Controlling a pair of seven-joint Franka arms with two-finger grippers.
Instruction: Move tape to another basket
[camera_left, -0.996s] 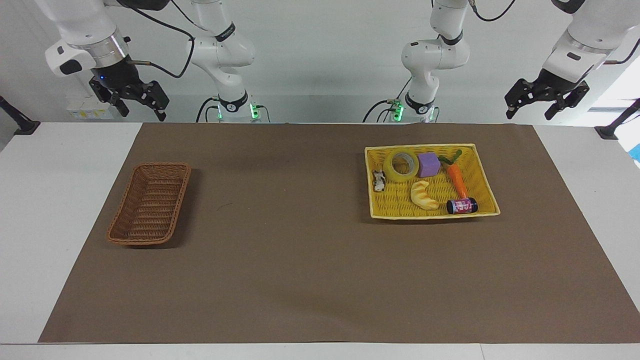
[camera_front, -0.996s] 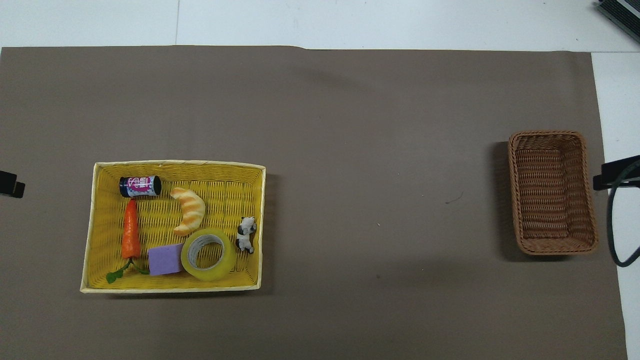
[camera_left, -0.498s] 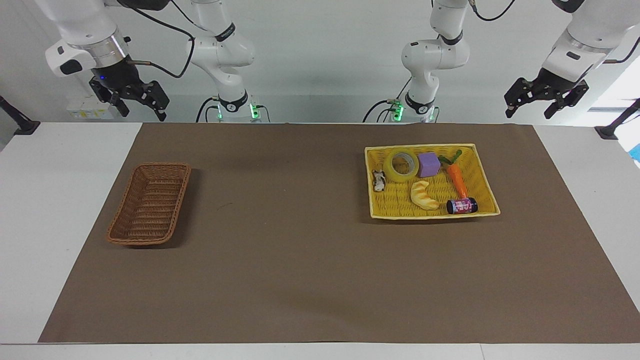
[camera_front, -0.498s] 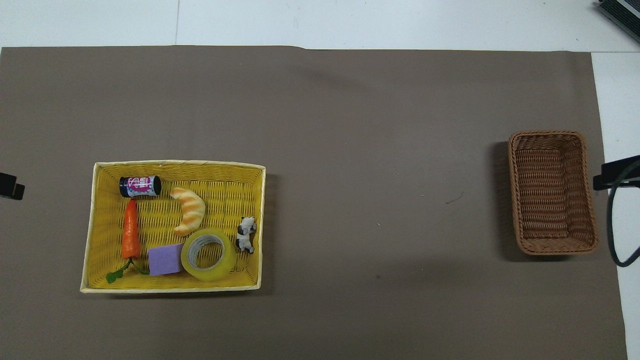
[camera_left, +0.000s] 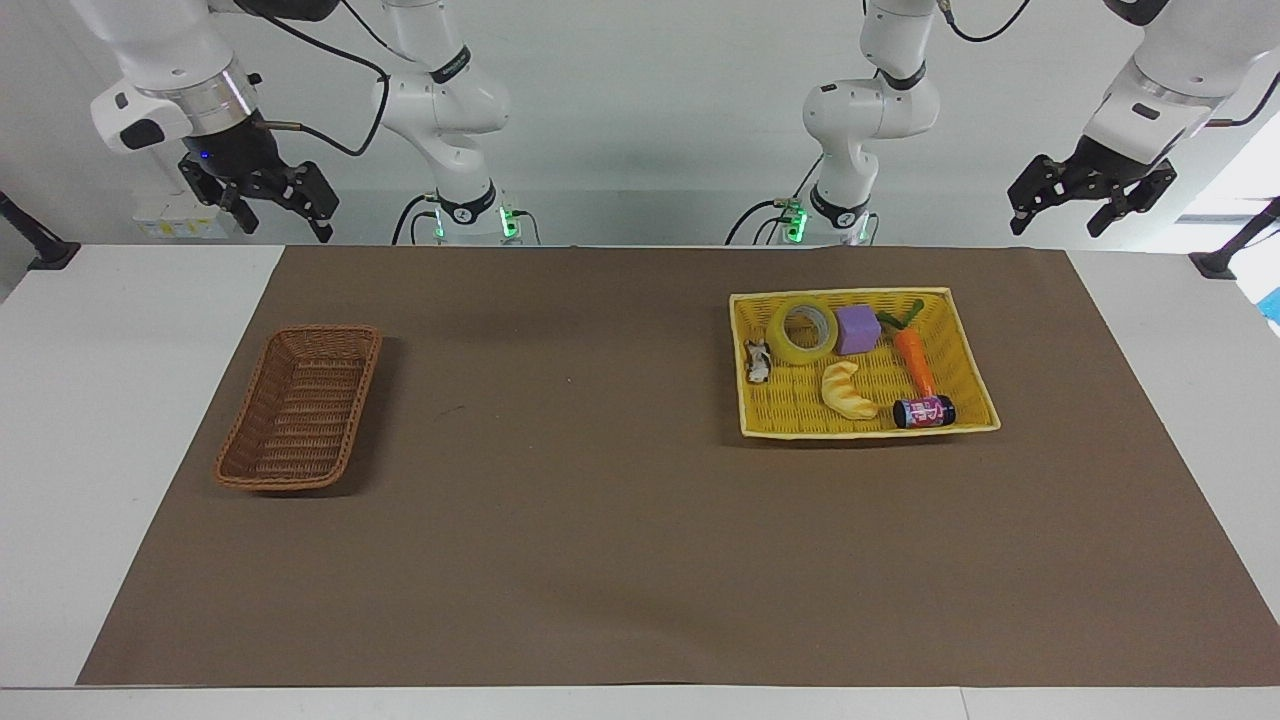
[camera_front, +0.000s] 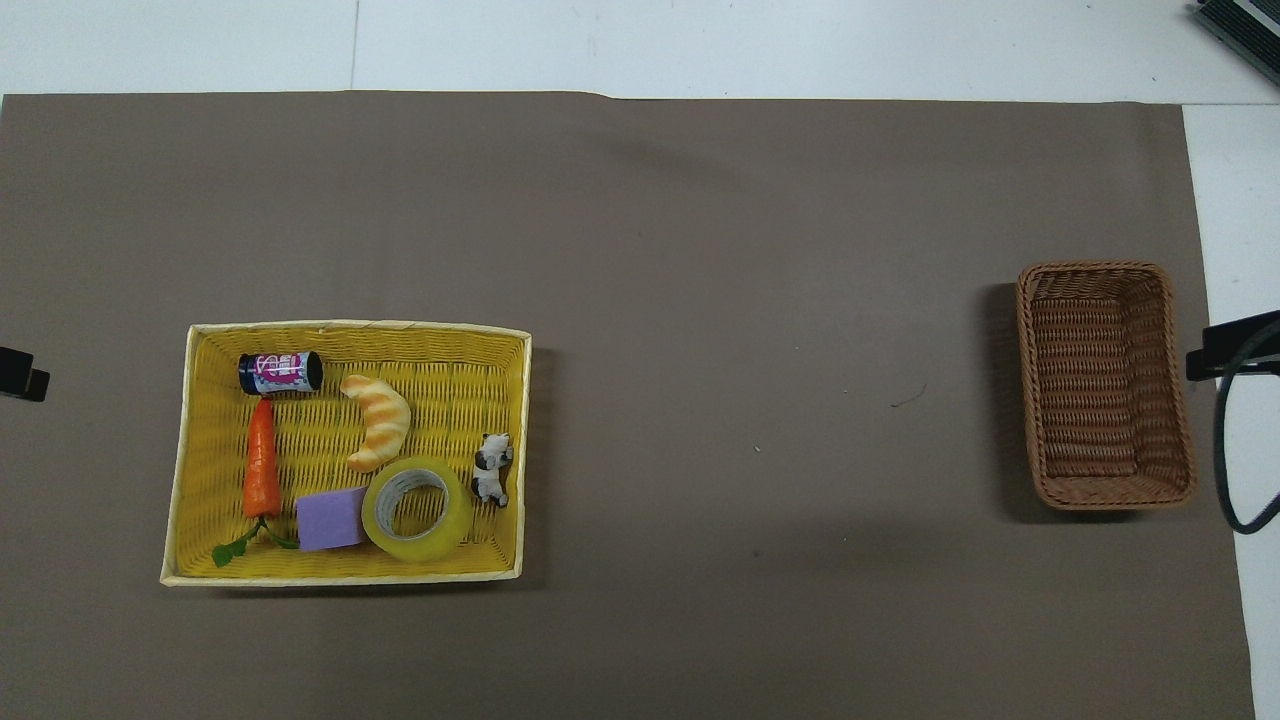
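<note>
The tape, a translucent yellow roll, lies flat in the bright yellow basket at the left arm's end of the table. It sits in the part of that basket nearest the robots, between a purple block and a small cow figure. It also shows in the overhead view. The dark brown wicker basket stands empty at the right arm's end. My left gripper and right gripper hang open and empty above the table's two ends, each outward of its basket.
The yellow basket also holds a croissant toy, a carrot and a small dark can. A brown mat covers the table. The wicker basket sits near the mat's edge.
The left gripper has not moved. The right arm and everything on the table are unchanged.
</note>
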